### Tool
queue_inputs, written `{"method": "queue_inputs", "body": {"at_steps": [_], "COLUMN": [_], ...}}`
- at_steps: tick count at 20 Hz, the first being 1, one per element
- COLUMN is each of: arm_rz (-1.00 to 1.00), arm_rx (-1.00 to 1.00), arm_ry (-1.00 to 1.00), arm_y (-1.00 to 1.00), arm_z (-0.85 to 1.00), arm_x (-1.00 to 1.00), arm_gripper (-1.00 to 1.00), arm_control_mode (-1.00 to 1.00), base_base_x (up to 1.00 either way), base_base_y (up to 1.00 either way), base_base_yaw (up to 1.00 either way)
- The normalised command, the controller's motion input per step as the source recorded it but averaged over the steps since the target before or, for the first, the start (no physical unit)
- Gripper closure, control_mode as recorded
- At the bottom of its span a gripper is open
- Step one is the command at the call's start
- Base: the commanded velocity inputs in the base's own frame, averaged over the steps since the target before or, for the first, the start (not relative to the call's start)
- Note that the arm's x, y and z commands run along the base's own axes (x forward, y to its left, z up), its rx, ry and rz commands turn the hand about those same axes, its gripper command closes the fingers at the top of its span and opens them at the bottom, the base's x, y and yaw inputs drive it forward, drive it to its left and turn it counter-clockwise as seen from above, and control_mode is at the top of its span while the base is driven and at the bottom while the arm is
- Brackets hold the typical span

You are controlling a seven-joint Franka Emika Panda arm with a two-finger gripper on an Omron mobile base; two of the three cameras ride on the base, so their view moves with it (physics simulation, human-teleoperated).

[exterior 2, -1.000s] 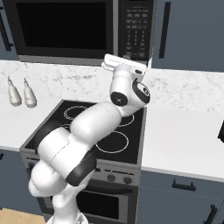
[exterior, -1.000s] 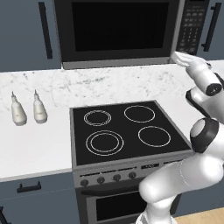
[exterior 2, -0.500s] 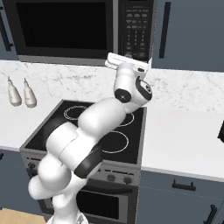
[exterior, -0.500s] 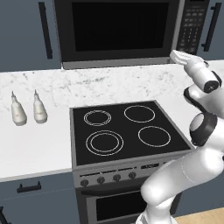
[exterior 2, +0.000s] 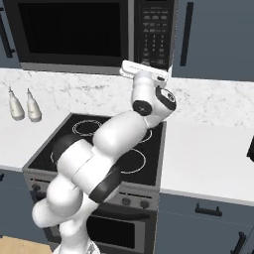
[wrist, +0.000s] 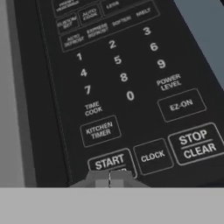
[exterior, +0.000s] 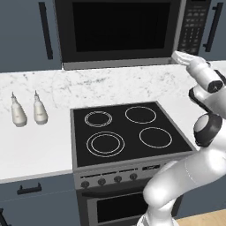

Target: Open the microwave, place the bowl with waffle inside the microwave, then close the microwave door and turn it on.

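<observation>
Gripper (wrist: 109, 178) closed, empty, fingertips together just below START key (wrist: 109, 162) at lower left corner of microwave (exterior: 132, 33) keypad; key lay dead ahead, door (exterior: 119, 31) shut.

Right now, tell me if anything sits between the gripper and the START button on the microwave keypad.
Nothing visible does. In the hand view the shut gripper has its tips right at the lower edge of the START button on the microwave keypad, with no object between them. The microwave door is closed.
</observation>
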Motion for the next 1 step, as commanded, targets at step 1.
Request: {"method": "queue_inputs", "body": {"at_steps": [1], "arm_rz": [0.07], "arm_rx": [-0.01], "arm_ry": [0.26], "arm_y": [-0.03], "arm_z": [0.34], "arm_x": [1.0], "arm_gripper": [1.0], "arm_control_mode": [-1.0], "base_base_x": [0.0], "base_base_y": [0.0], "base_base_yaw": [0.0]}}
